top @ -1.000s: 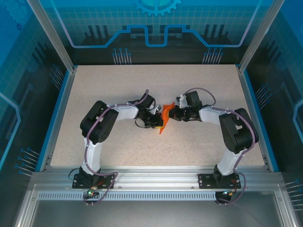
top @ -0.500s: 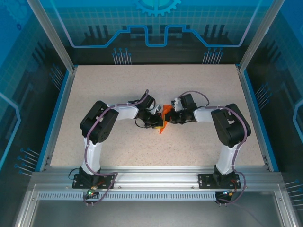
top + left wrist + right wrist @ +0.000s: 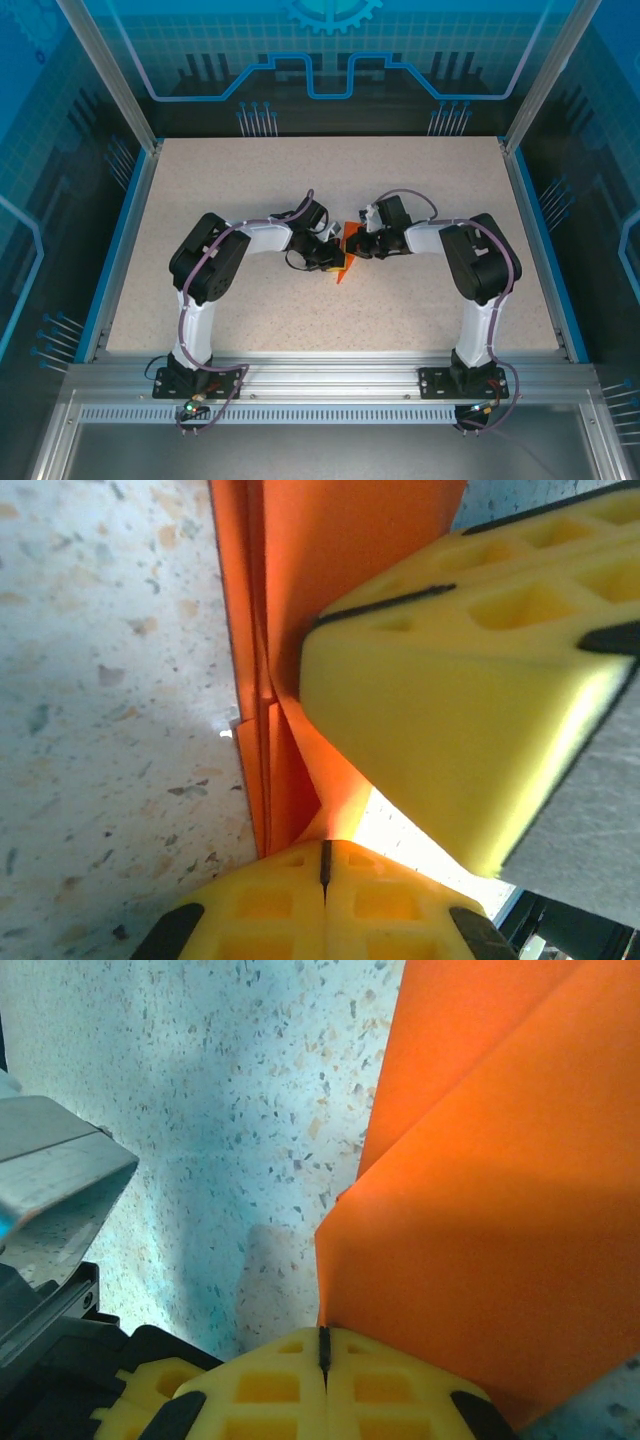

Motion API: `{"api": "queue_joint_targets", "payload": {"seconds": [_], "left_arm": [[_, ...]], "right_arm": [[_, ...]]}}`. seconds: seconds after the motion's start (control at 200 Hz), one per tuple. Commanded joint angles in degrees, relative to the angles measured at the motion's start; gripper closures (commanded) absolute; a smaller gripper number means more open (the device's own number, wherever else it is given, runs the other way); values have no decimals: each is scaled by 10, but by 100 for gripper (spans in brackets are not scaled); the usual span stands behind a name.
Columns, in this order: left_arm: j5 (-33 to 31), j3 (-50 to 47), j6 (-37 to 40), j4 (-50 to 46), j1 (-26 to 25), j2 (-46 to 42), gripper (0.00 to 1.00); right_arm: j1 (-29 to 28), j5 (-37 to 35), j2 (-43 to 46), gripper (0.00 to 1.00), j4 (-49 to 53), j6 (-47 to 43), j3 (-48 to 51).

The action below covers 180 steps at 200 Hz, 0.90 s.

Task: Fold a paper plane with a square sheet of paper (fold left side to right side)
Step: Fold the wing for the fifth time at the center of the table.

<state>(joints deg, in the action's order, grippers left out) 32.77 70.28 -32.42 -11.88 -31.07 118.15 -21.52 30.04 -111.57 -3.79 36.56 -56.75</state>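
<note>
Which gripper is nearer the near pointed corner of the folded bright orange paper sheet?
Left, narrowly. The left gripper touches the folded bright orange paper sheet from its left, close to that corner. The right gripper pinches its farther right part.

Right gripper (image 3: 323,1348) sat bottom centre, yellow fingers (image 3: 400,1385) pressed together, seam closed on the lower corner of the square sheet of paper (image 3: 490,1200). Sheet was creased, two orange layers filling the right half. Speckled table (image 3: 220,1080) upper left; grey metal part (image 3: 50,1175) at left edge.
</note>
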Motion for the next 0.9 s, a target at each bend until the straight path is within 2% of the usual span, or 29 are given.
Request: {"api": "queue_joint_targets", "payload": {"seconds": [0.0,0.895], "left_arm": [[-33,-23,18,-47,1,7,100],[-36,-31,21,-48,1,10,100]], "right_arm": [[-4,-18,-17,95,14,-18,-15],[72,-7,-64,95,70,-56,-104]]}}
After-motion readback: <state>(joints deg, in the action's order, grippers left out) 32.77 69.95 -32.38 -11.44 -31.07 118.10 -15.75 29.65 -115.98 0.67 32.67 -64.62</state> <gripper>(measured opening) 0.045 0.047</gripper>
